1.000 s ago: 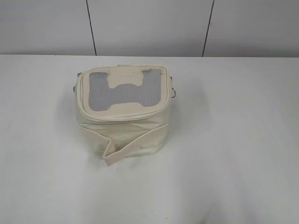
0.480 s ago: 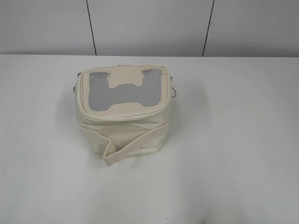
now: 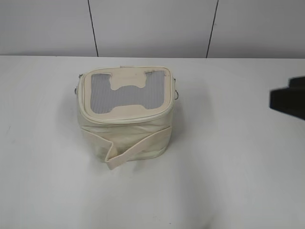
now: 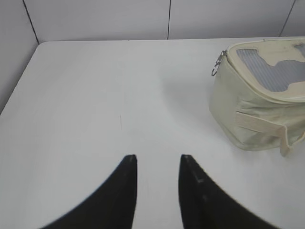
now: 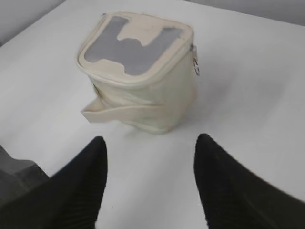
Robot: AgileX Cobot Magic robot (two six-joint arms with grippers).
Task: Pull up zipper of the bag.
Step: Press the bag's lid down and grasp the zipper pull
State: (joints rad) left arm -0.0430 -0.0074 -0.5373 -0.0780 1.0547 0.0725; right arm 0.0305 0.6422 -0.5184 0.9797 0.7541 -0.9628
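Observation:
A cream bag with a grey mesh window on its lid stands on the white table, left of centre. A metal zipper pull ring hangs at its right upper corner; it also shows in the right wrist view. The bag shows in the left wrist view, with a ring at its left corner, and in the right wrist view. My right gripper is open and empty, a short way from the bag; its dark body shows at the exterior view's right edge. My left gripper is open and empty, left of the bag.
A cream strap wraps the bag's front and sticks out at the lower left. A grey panelled wall stands behind the table. A dark grey block shows at the right wrist view's lower left.
The right arm has come into the exterior view at the right edge. The bag has not moved.

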